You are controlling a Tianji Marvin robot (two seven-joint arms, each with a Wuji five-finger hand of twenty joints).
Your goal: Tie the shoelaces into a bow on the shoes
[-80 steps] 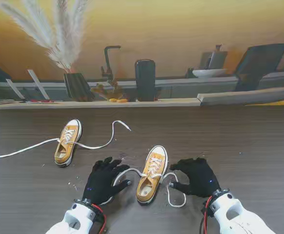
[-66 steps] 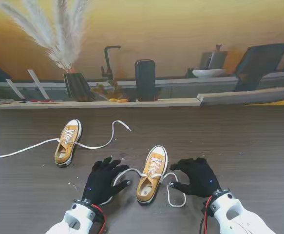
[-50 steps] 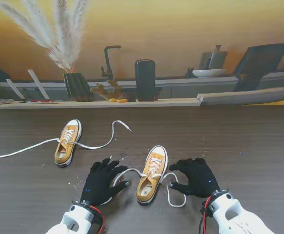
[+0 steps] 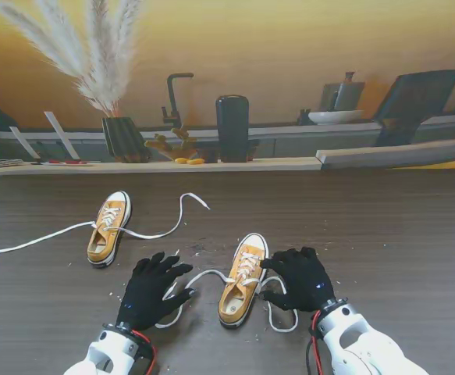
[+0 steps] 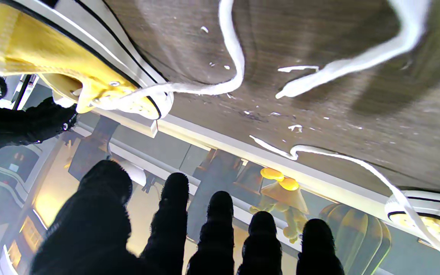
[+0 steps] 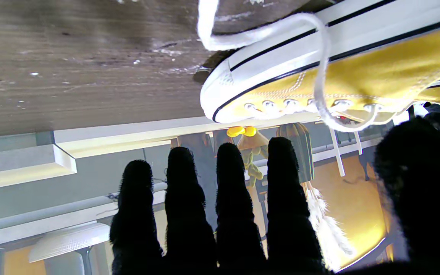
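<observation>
Here shoe [image 4: 242,280] lies between both spread hands.

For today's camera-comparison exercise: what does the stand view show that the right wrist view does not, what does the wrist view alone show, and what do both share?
Only the stand view shows the far shoe with its laces spread wide across the table, and the left hand open beside the near shoe's left lace.

Only the right wrist view shows the near shoe's eyelets along its side and the lace draped over that side.

Both show the near shoe, untied, and the right hand, fingers apart.
</observation>
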